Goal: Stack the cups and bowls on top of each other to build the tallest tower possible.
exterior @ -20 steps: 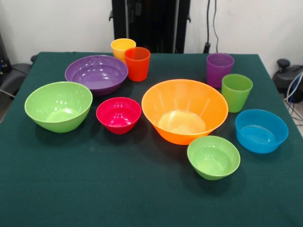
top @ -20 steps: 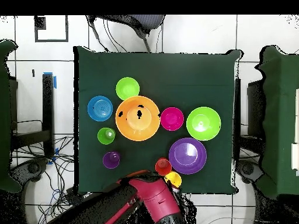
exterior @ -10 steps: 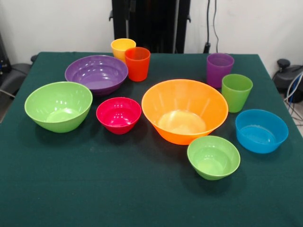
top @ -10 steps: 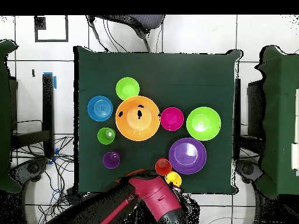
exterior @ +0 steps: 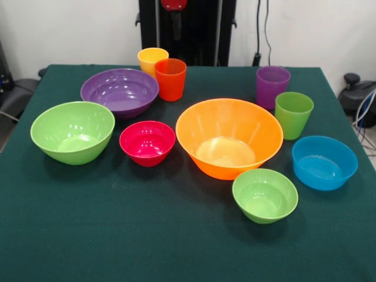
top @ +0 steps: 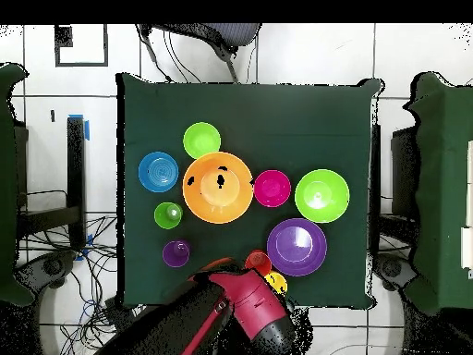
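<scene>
All the bowls stand apart and upright on the green cloth. They are the orange bowl (exterior: 229, 138), the purple bowl (exterior: 120, 91), the big green bowl (exterior: 72, 130), the magenta bowl (exterior: 147, 142), the small green bowl (exterior: 265, 194) and the blue bowl (exterior: 324, 161). A yellow cup (exterior: 153, 59) and a red cup (exterior: 170, 79) stand together at the back. A purple cup (exterior: 272, 85) and a green cup (exterior: 294, 113) stand at the right. My gripper (exterior: 175, 26) hangs at the top edge, above and behind the yellow and red cups. It holds nothing that I can see.
In the overhead view the red arm (top: 245, 305) reaches over the table edge (top: 148, 291) and covers part of the yellow cup (top: 278, 284). Cables and chairs surround the table.
The arm has swung in over the table's edge towards the red and yellow cups, and its gripper now shows at the top of the front view. No bowl or cup has moved.
</scene>
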